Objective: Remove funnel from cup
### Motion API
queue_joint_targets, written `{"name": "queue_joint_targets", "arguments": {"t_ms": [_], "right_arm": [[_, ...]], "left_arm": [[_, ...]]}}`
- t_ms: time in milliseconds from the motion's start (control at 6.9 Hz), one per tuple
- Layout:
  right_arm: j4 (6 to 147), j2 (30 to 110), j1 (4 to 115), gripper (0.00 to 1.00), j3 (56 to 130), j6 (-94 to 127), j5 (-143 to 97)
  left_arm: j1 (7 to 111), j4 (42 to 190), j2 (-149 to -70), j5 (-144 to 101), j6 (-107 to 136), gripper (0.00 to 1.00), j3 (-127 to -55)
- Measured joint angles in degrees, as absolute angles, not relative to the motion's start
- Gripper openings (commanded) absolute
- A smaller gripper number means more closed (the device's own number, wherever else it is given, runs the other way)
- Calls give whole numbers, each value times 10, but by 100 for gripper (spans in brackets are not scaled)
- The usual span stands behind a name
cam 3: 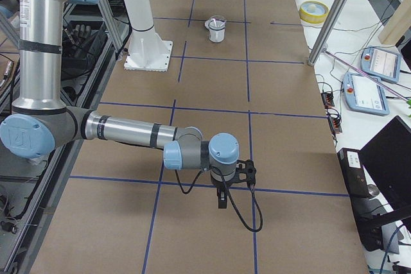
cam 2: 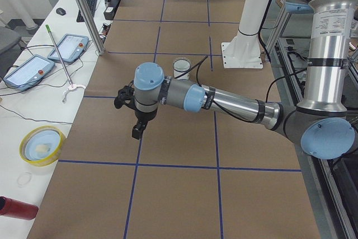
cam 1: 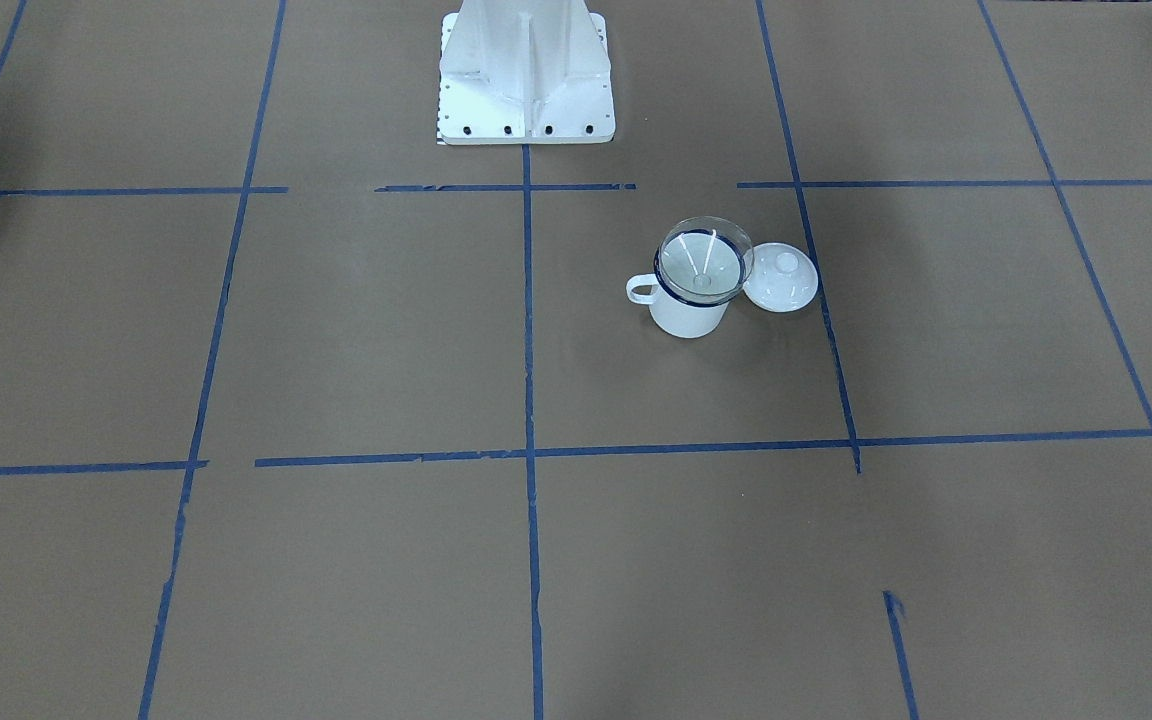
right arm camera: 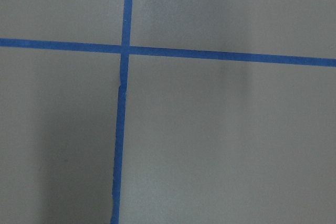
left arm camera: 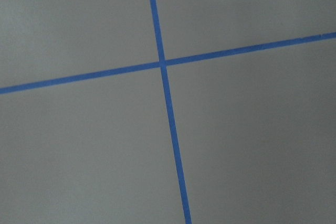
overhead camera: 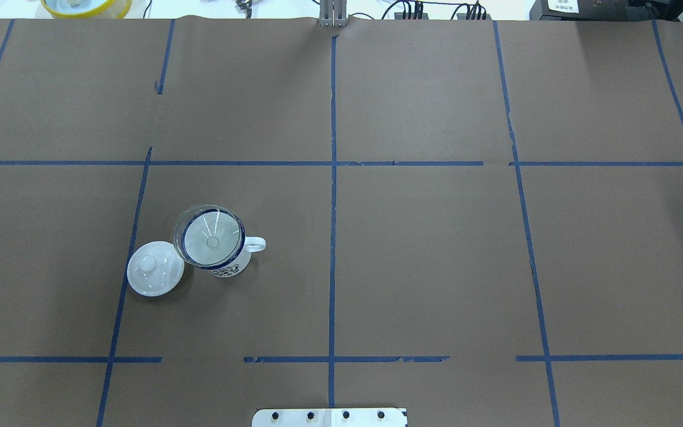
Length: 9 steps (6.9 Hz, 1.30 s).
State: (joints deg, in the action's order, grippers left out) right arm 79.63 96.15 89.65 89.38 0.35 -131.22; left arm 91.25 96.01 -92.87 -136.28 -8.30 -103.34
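The clear funnel (cam 1: 704, 262) sits in the mouth of the white mug (cam 1: 688, 315), spout down; both also show in the overhead view, the funnel (overhead camera: 212, 237) in the mug (overhead camera: 232, 268), on the table's left half. My left gripper (cam 2: 137, 130) shows only in the exterior left view, hanging over bare paper well short of the mug (cam 2: 182, 66). My right gripper (cam 3: 222, 200) shows only in the exterior right view, far from the mug (cam 3: 217, 29). I cannot tell whether either is open or shut. Both wrist views show only brown paper and blue tape.
A round white knobbed lid (overhead camera: 153, 268) lies flat right beside the mug, also in the front view (cam 1: 782, 277). A white post (cam 1: 526, 80) stands at the table's edge. A yellow bowl (cam 2: 40, 145), a red bottle (cam 2: 17, 208) and control pendants (cam 3: 372, 97) lie on the side bench.
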Motion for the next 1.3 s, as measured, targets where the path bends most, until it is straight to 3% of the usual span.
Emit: {"name": "queue_joint_targets", "arguments": {"t_ms": [435, 1014, 1304], "right_arm": [[796, 962, 896, 100, 894, 4, -1312], [796, 962, 896, 100, 894, 4, -1312], [796, 962, 897, 100, 894, 4, -1312]], "left_arm": [[886, 1099, -948, -1400, -32, 100, -1029], [622, 1117, -964, -1267, 353, 100, -1118], [503, 1037, -1037, -1191, 521, 100, -1154]]}}
